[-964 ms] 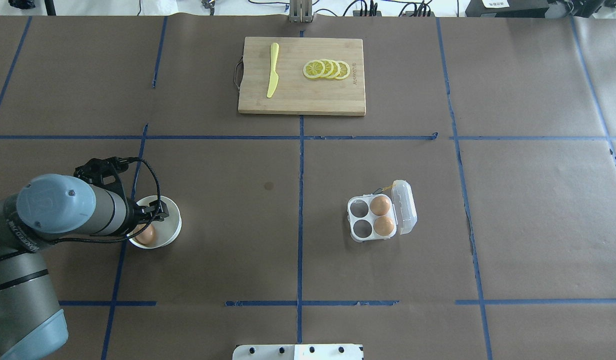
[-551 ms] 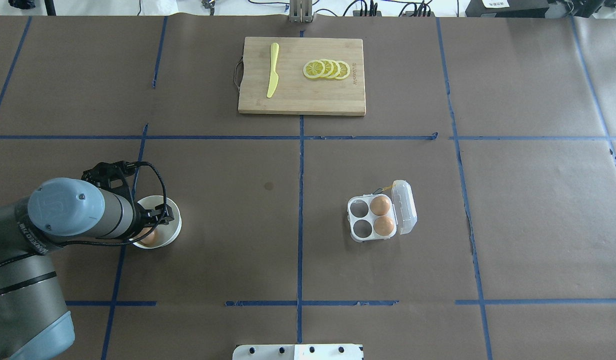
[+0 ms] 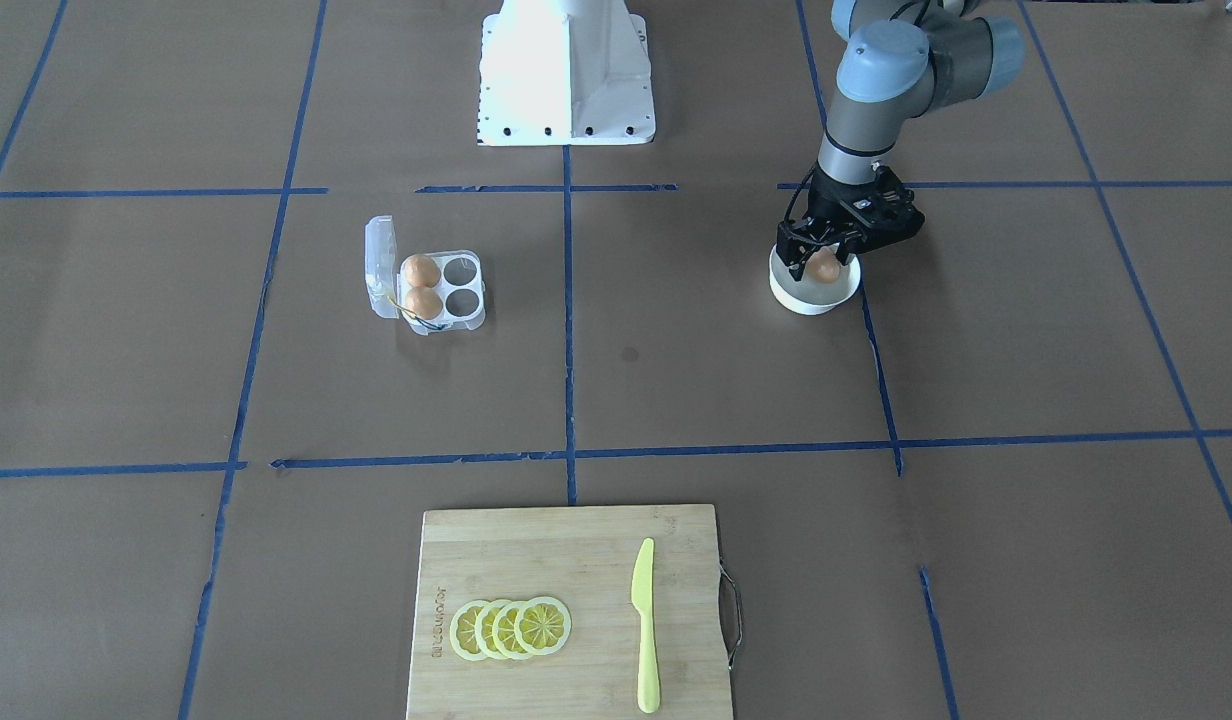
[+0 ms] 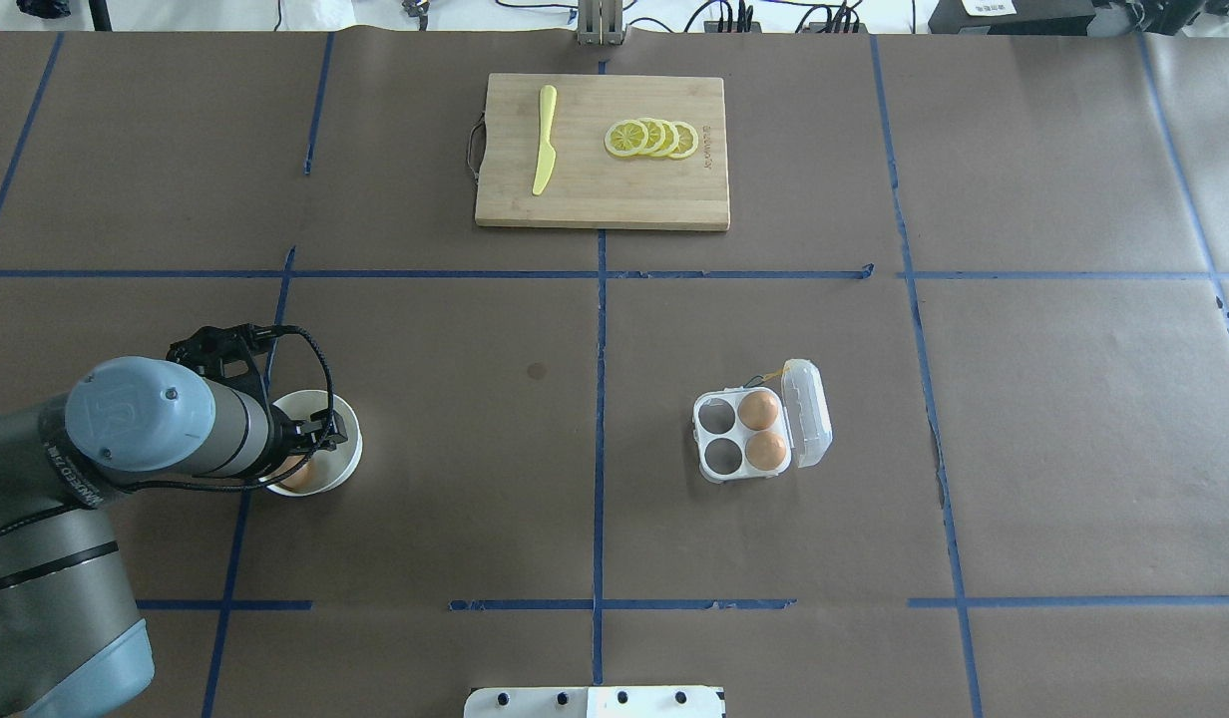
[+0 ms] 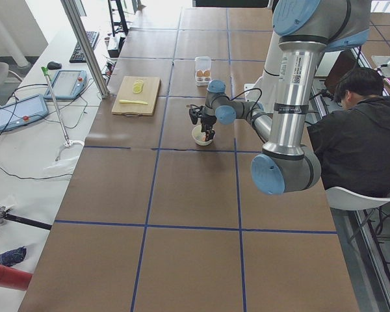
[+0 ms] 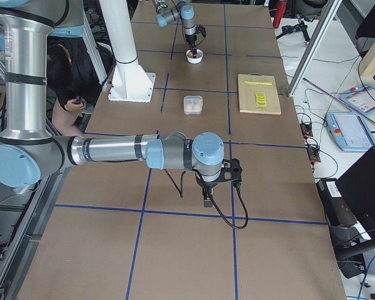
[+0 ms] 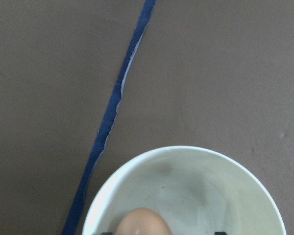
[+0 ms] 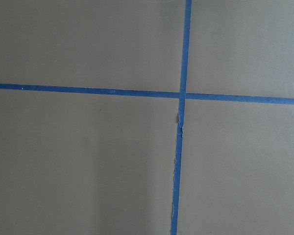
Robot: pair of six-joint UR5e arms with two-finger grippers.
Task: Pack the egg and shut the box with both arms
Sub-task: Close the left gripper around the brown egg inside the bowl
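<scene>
Shifted since a second ago in the overhead view: left arm (image 4: 141,424), now slightly further toward frame right over the white bowl (image 4: 347,469), hiding more of the egg (image 4: 297,475). Egg inside the bowl, lower left of the overhead view, upper right of the front-facing view. Left claw (image 3: 823,262) down in the bowl, fingers apart, one on either side of the egg. In the wrist view, both black tips spread wider than the shell.

Box (image 3: 463,285) well apart from the bowl, left of centre in the front-facing view, with lid (image 3: 379,265) swung open on its left side. Two matching eggs (image 3: 420,271) in the cells nearest the lid, the other two cells empty.

Wooden cutting board (image 3: 566,560) at bottom centre of that view, bearing overlapping lemon slices (image 3: 511,628) and a yellow knife (image 3: 644,625). Brown counter (image 3: 676,380) crossed by blue tape lines (image 3: 568,330).

Right arm (image 6: 112,151) near and large in the right-side view. Right claw (image 6: 207,201) pointing down over the counter, far from box and bowl; apart or together, cannot tell.
</scene>
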